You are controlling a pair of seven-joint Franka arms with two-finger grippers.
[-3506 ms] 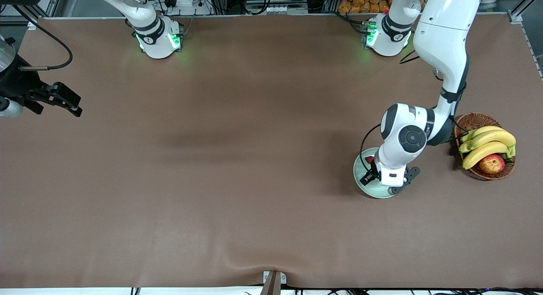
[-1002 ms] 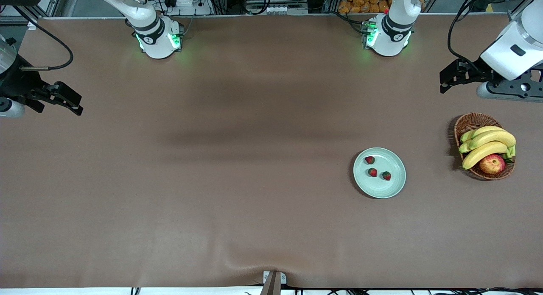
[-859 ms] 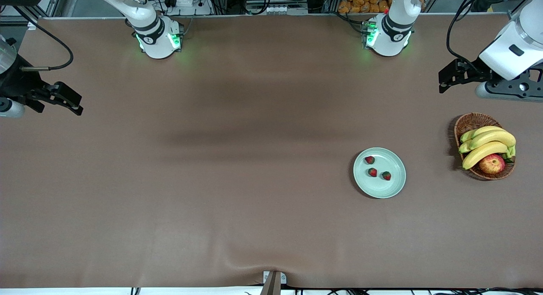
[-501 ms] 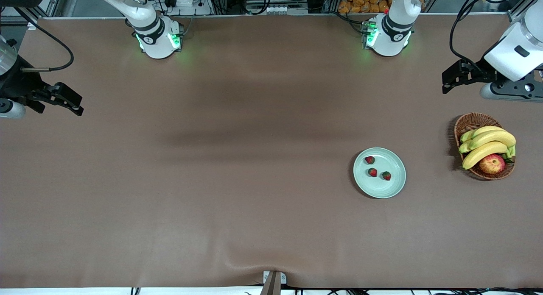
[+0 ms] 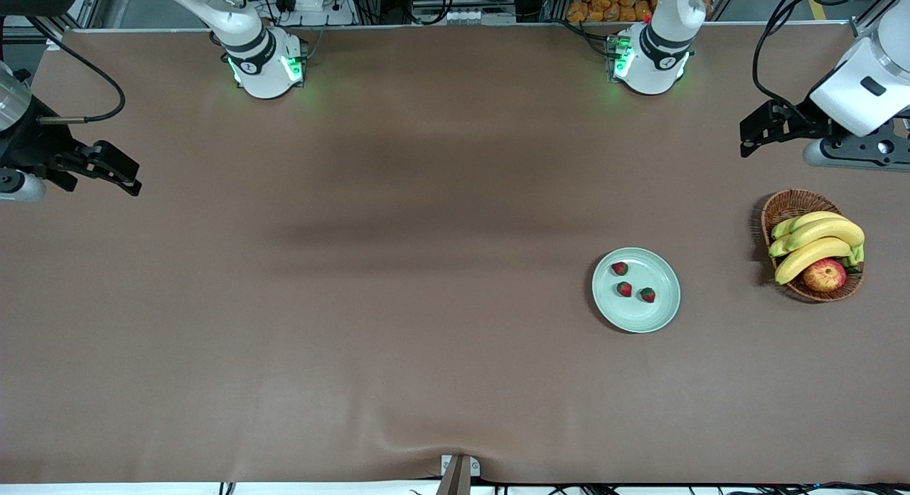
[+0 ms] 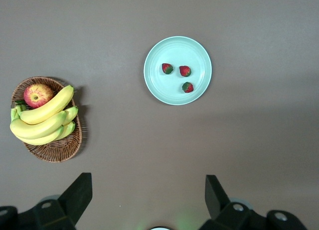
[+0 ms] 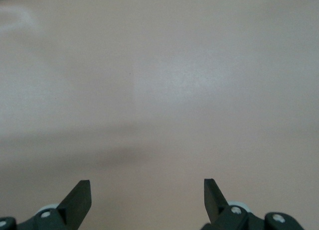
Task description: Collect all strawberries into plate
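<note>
**Strawberries on plate, both arms withdrawn to the table ends**

Brown matting covers the whole table [image 5: 398, 267], flat except for a small ripple at the middle of the edge nearest the front camera.

Change from the earliest frame: the left arm, which then stood over the plate and hid most of it, has pulled away. The left gripper [image 5: 755, 134] now hangs over the table edge at the left arm's end, over bare mat just short of the wicker basket [image 5: 790, 203], with its jaws released and nothing between them. Over the last second it has shifted only slightly. The right arm waits; the right gripper [image 5: 121, 175] hovers over the table edge at the right arm's end, jaws spread and empty, almost unmoved throughout.

Task items: the plate [image 5: 657, 311] lies toward the left arm's end of the table, roughly midway between the base-side edge and the camera-side edge. All three strawberries [image 5: 624, 289] lie inside it, grouped on the part toward the right arm's end, apart from one another.

The basket, holding bananas [image 5: 817, 240] and an apple [image 5: 825, 274], sits near the table edge at the left arm's end, well apart from the plate.

Clearance: open mat surrounds the plate on every side, and the whole middle of the table and the right arm's end carry no objects.
</note>
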